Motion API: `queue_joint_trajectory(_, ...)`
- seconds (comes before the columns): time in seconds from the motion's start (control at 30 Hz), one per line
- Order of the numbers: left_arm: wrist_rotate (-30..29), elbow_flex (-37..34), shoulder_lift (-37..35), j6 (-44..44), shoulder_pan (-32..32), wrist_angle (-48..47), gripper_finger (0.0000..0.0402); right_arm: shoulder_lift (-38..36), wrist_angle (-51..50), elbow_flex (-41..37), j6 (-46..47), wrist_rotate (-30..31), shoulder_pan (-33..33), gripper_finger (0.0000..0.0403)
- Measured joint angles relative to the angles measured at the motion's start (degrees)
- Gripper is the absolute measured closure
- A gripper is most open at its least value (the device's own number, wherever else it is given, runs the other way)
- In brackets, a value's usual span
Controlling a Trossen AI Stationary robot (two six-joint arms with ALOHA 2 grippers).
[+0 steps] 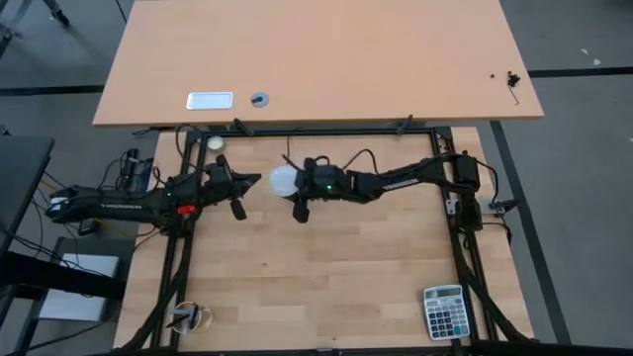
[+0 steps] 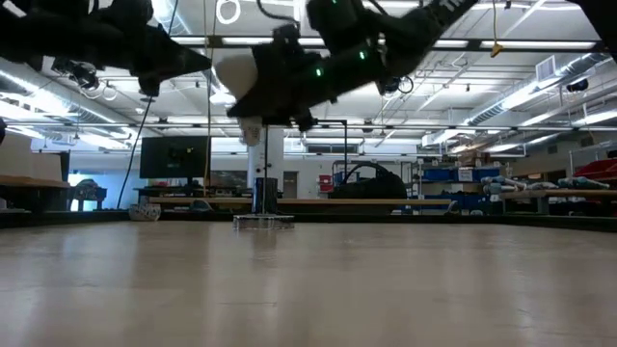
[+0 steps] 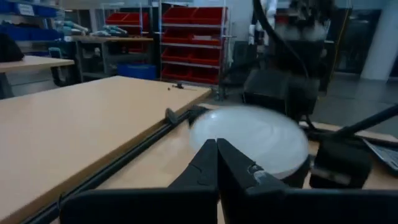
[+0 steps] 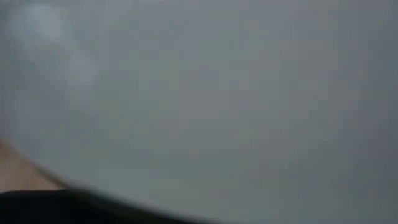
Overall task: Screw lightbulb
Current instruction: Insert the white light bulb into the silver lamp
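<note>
The white lightbulb (image 1: 283,180) hangs in the air above the middle of the table. Its wide round face (image 3: 249,138) is up and its narrow base (image 2: 251,130) points down. My right gripper (image 1: 297,184) reaches in from the table's right and is shut on it. The bulb's pale surface (image 4: 211,99) fills the right wrist view. My left gripper (image 1: 255,180) is shut and lies level. Its tips (image 3: 216,148) are just short of the bulb's left rim, and they do not touch it. My right gripper holds the lightbulb by its wide body (image 1: 289,184), coming level from the table's right. The gripper and the bulb hide the place of contact. The bulb is upright, face up, lifted clear of the table (image 2: 308,280).
A calculator (image 1: 443,311) lies at the near right corner. A small white round tub or roll lies at the far left by the black frame rail (image 1: 326,131). A corded thing (image 1: 188,316) lies at the near left. A second desk (image 1: 316,59) stands beyond.
</note>
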Motion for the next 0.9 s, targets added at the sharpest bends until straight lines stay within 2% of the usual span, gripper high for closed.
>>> queue_joint_trajectory(0.13, 2.3, -2.2, 0.2, 0.0, 2.3, 3.0, 0.0402, -0.1, 15.0, -7.7, 1.2, 6.8, -0.1, 0.0245)
queue_joint_trajectory(0.23, 2.8, -2.5, 0.9, -0.9, 3.8, 4.1, 0.0402, 0.7, 23.9, -11.6, 2.4, 8.6, -0.4, 0.0245)
queue_joint_trajectory(0.33, 3.2, -2.6, 3.2, -1.1, 5.2, 3.9, 0.0402, 2.4, 28.6, -12.5, 3.9, 8.8, -1.4, 0.0245)
queue_joint_trajectory(0.53, 3.6, -2.6, 10.0, -1.1, 8.0, 6.3, 0.0402, 6.9, 30.2, -10.6, 3.9, 10.5, -3.2, 0.0245)
queue_joint_trajectory(0.8, 7.3, -2.6, 18.6, -1.4, 11.4, 14.4, 0.0402, 7.4, 31.0, -10.4, 3.0, 11.1, -5.1, 0.0245)
queue_joint_trajectory(0.9, 8.9, -2.6, 20.3, -1.5, 12.0, 17.0, 0.0402, 7.9, 30.8, -10.4, 4.1, 9.3, -5.9, 0.0245)
